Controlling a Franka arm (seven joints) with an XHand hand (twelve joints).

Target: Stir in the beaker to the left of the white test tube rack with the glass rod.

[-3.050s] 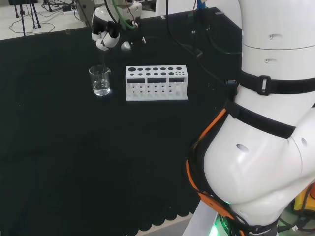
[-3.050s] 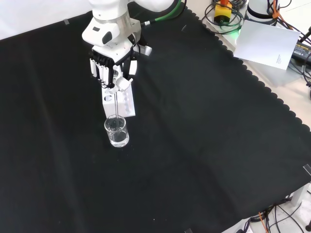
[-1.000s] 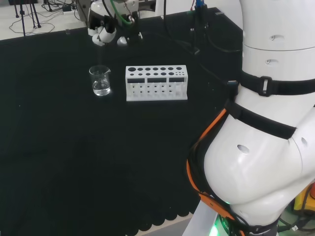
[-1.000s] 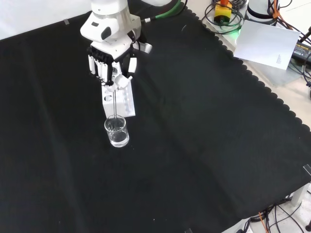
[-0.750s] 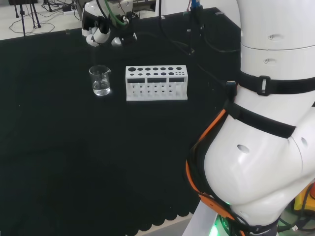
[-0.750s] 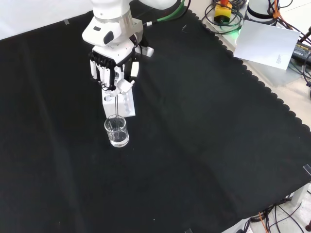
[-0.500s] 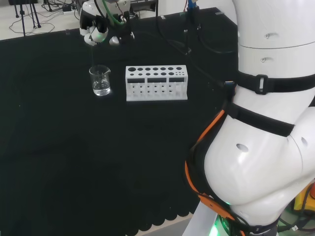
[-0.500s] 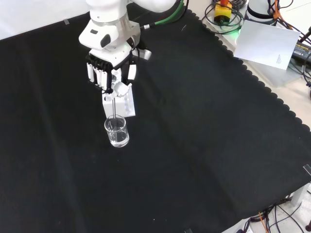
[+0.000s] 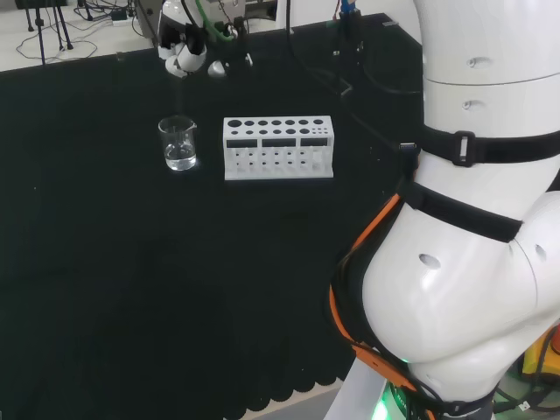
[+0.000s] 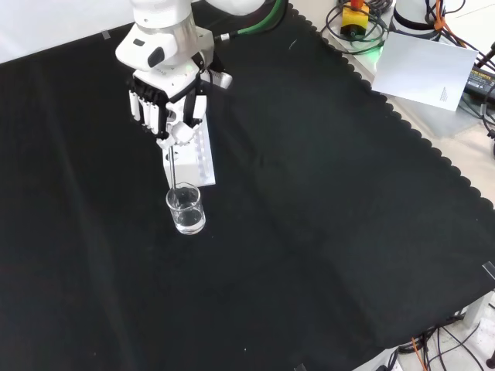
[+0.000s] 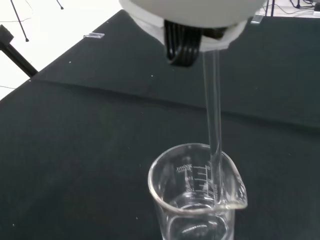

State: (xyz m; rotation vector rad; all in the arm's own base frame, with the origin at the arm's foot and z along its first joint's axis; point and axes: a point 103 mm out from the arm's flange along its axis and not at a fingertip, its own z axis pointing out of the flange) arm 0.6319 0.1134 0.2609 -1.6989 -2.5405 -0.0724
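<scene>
Black-clothed bench (image 10: pixel 348 232) served as the working surface. Took the white test tube rack (image 9: pixel 278 147) as the landmark. Found the beaker (image 9: pixel 178 143) just left of the rack in the head view, close beside it but not touching, with a little clear liquid in its bottom. Found the hand (image 10: pixel 164 104) above the rack's near end in the front view, fingers and thumb clenched on the top of the glass rod (image 10: pixel 175 174). Judged the high grasp deliberate: kept the hand clear of the beaker's rim and left most of the rod free to reach down into the liquid. Judged the stirring under way, not finished.

Compared the views next. From the head view, got the side-by-side layout of beaker and rack, with the hand (image 9: pixel 185 54) higher up and beyond the beaker; could not make out the rod there against the cloth. From the front view, got the rack (image 10: pixel 197 166) lying behind the beaker (image 10: pixel 186 209) and the rod as a thin, nearly upright line from hand to rim. From the wrist view, got what neither gave: the rod (image 11: pixel 214 120) passing inside the beaker (image 11: pixel 197 200), close to the wall near the spout, off centre. Could not tell whether its tip touched the glass.
</scene>
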